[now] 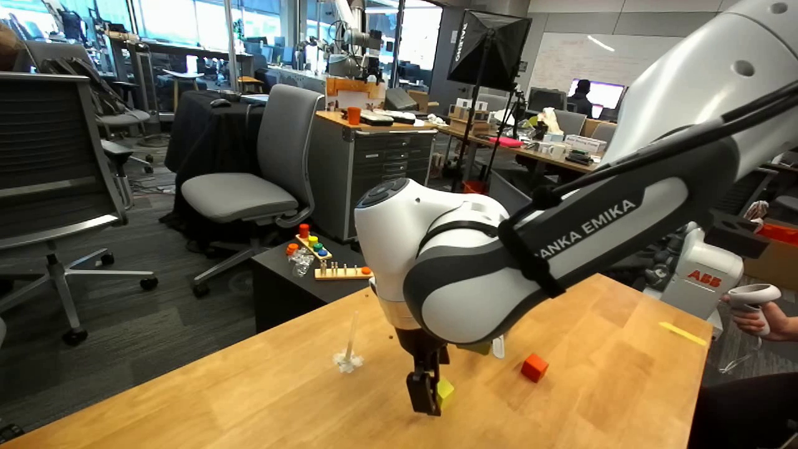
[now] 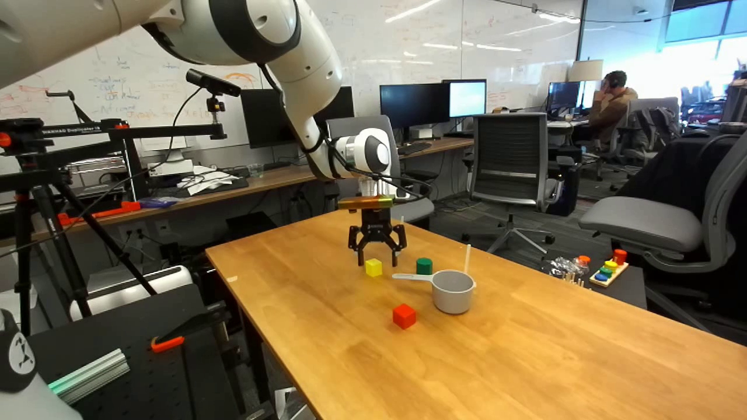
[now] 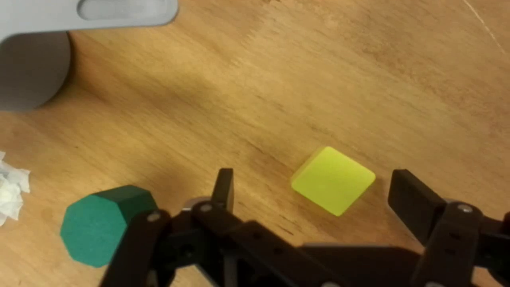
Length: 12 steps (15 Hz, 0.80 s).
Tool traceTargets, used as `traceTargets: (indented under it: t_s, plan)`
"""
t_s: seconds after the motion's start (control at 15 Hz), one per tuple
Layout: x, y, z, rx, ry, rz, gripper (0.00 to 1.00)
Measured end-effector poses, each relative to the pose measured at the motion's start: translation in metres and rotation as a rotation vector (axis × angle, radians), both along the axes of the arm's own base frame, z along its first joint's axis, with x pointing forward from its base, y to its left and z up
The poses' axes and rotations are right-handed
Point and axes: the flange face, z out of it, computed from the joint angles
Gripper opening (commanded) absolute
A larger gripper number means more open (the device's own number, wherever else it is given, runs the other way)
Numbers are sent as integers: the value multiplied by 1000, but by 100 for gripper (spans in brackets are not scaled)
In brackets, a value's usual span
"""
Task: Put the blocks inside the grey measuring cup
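Nothing counts as done yet: the yellow block (image 2: 374, 268), the green block (image 2: 424, 266) and the red block (image 2: 404, 317) all sit on the table (image 2: 525, 361), outside the grey measuring cup (image 2: 453, 300), so by my reckoning all three are left to place. My fingers (image 3: 416, 205) stand wide apart and grip nothing. In the wrist view the yellow block shows in the gap between them, turned at an angle and nearer one finger, with no contact that I can make out; I judge that pick to be the step in hand. The green block shows outside the opposite finger there, partly hidden and apart from the cup, and the red block lies near the cup, not touching it. In an exterior view the cup stands upright, mouth up; past its rim I see bare grey inner wall and no block, though the bottom isn't clear to me, so I can't swear to anything small down there.
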Motion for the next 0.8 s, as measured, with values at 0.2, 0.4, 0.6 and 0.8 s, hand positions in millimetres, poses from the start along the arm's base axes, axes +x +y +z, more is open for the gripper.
traceTargets:
  t_s: [0.2,0.4,0.6,0.8]
  plan:
    - [3,5,2,6,-10,3,90]
    - [3,6,0,13,-7,-8,100]
    - [3,5,-3,21,-2,-40,100]
    - [4,1,-3,47,0,-168,100]
